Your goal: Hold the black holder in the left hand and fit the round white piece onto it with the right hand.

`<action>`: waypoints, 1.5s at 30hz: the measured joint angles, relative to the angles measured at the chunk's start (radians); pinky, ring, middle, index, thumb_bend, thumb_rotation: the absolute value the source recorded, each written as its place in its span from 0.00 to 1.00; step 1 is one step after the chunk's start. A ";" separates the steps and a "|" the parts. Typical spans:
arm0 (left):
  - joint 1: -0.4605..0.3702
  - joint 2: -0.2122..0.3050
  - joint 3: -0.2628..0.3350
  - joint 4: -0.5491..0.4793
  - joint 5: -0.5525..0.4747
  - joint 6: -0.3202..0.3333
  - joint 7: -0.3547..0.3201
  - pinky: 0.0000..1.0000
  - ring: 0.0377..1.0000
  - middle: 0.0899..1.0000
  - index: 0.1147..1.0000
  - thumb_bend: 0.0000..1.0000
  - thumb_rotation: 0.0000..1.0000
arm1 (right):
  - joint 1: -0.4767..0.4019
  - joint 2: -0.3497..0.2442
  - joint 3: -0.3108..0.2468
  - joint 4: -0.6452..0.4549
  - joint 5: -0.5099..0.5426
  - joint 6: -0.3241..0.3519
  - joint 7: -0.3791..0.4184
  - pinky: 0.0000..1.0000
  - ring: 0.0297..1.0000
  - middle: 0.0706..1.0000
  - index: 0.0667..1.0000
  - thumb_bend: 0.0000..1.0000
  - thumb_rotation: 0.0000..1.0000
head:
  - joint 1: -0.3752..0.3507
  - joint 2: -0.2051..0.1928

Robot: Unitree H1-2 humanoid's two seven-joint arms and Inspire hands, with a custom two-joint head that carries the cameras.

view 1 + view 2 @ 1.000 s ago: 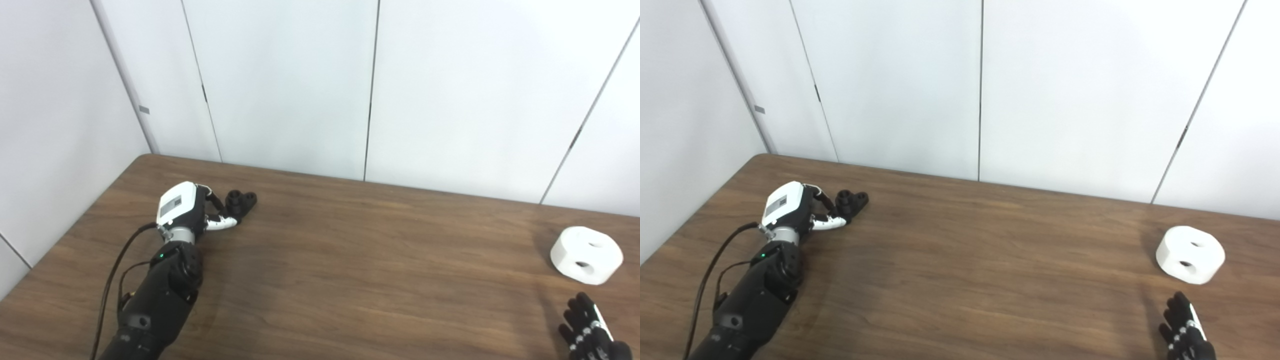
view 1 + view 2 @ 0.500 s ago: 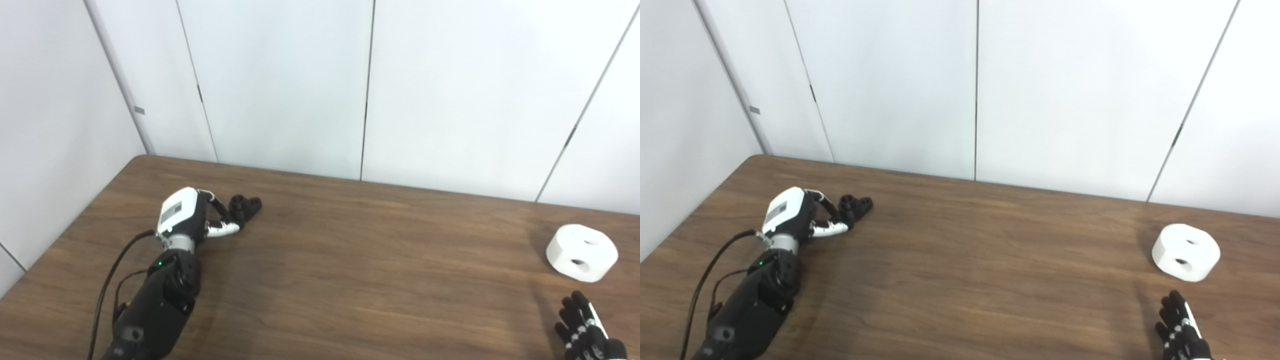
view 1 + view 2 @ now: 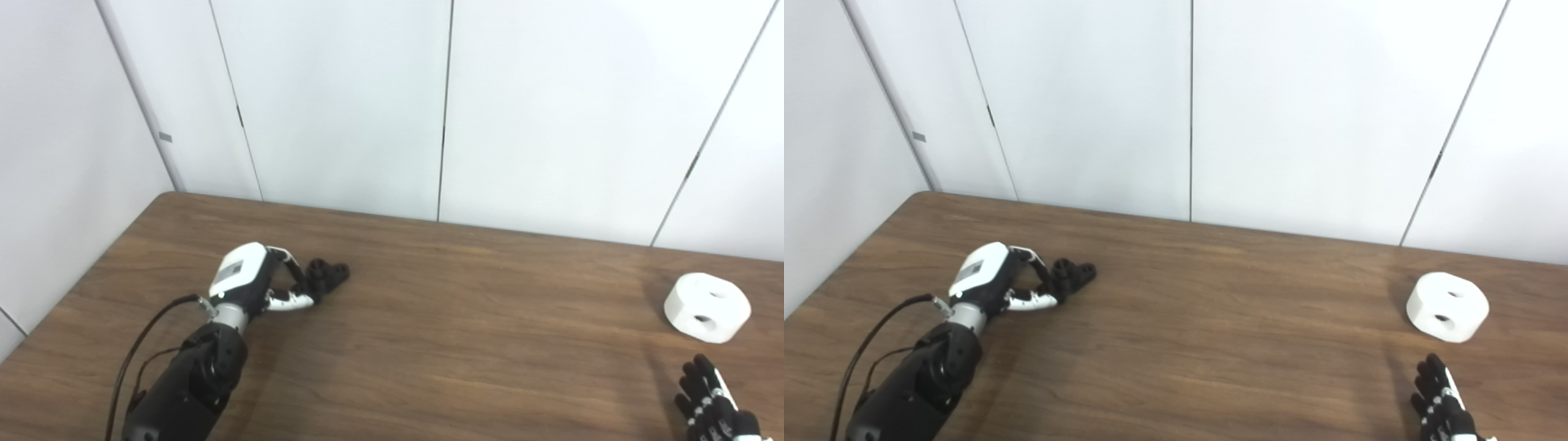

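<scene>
The small black holder (image 3: 329, 273) is at the left of the brown table (image 3: 465, 331), pinched between the fingers and thumb of my left hand (image 3: 252, 283); whether it rests on the wood or hangs just over it I cannot tell. The round white piece (image 3: 707, 307), with two holes in it, lies alone at the far right. My right hand (image 3: 710, 401) is at the bottom right corner, just in front of the white piece and apart from it. Its black fingers are stretched out and hold nothing; its palm is cut off by the picture's edge.
White wall panels (image 3: 343, 104) stand right behind the table's far edge and along its left side. A black cable (image 3: 138, 343) runs along my left forearm. Bare wood lies between the two hands.
My left hand has moved right and toward me, and the black holder has come along in its fingers. The right hand has stayed where it was. The camera has shifted a little.
</scene>
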 measured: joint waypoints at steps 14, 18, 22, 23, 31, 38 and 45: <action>0.086 -0.007 -0.099 -0.197 0.032 -0.042 -0.096 0.80 0.87 0.77 0.42 0.52 0.05 | 0.002 0.013 0.013 -0.013 -0.003 0.011 -0.013 1.00 1.00 0.99 0.98 0.66 0.99 | -0.070 0.035; 0.099 -0.017 -0.133 -0.247 0.061 -0.043 -0.124 0.80 0.87 0.78 0.42 0.52 0.05 | 0.005 0.024 0.024 -0.034 -0.007 0.037 -0.024 1.00 1.00 1.00 0.99 0.65 0.99 | -0.094 0.049; 0.108 -0.030 -0.165 -0.295 0.070 -0.048 -0.166 0.82 0.88 0.78 0.42 0.52 0.06 | 0.005 0.031 0.037 -0.042 -0.018 0.044 -0.029 1.00 1.00 1.00 1.00 0.58 1.00 | -0.118 0.061; 0.114 -0.033 -0.174 -0.308 0.072 -0.052 -0.179 0.82 0.88 0.78 0.42 0.52 0.06 | 0.005 0.031 0.040 -0.043 -0.021 0.046 -0.029 1.00 1.00 1.00 0.99 0.58 1.00 | -0.129 0.069; 0.166 -0.063 -0.219 -0.379 0.110 -0.099 -0.196 0.81 0.86 0.77 0.42 0.52 0.06 | 0.000 0.041 0.078 -0.072 -0.071 0.080 -0.048 1.00 1.00 0.98 0.99 0.62 1.00 | -0.187 0.106; 0.204 -0.089 -0.240 -0.405 0.140 -0.133 -0.195 0.85 0.86 0.77 0.42 0.52 0.06 | -0.002 0.043 0.093 -0.112 -0.086 0.129 -0.068 1.00 1.00 0.98 0.98 0.65 1.00 | -0.210 0.144; 0.222 -0.102 -0.245 -0.408 0.151 -0.168 -0.194 0.86 0.85 0.77 0.42 0.52 0.05 | -0.005 0.043 0.092 -0.141 -0.088 0.169 -0.075 1.00 1.00 0.97 0.98 0.58 1.00 | -0.219 0.172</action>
